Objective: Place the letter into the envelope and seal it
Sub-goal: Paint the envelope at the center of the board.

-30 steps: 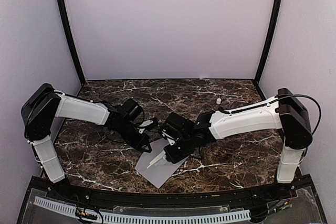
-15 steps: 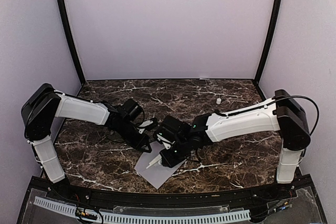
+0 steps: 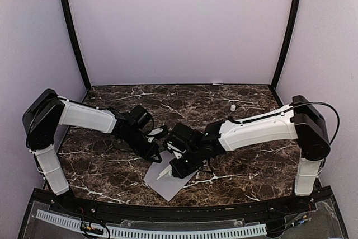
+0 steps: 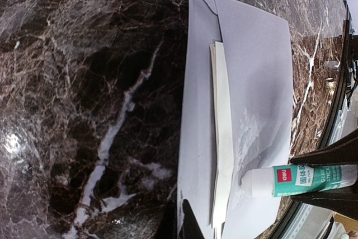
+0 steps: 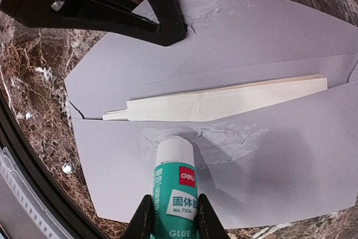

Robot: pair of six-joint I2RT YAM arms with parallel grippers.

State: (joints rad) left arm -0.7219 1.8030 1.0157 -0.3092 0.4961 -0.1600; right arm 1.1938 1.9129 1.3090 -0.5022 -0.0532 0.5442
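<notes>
The grey-lavender envelope [image 3: 168,186] lies flat on the marble near the front edge, flap open. The letter [image 5: 224,104] is tucked inside, with only a cream strip [image 4: 222,138] showing at the mouth. My right gripper [image 5: 170,202] is shut on a green-and-white glue stick [image 5: 174,183]. The stick's white tip rests on the envelope's wide panel [image 5: 279,160], just below the strip, among wrinkled glue smears. My left gripper [image 4: 180,216] is shut, its black tips pressing down on the flap near its outer edge. In the top view it [image 3: 156,158] sits just left of the right gripper [image 3: 178,169].
A small white cap [image 3: 232,107] stands on the table at the back right. The black frame rail [image 3: 168,214] runs close in front of the envelope's near corner. Lavender walls close in the back and both sides.
The right arm has shifted a little to the left, carrying the glue stick along the envelope. The left gripper has stayed pressed on the flap.
</notes>
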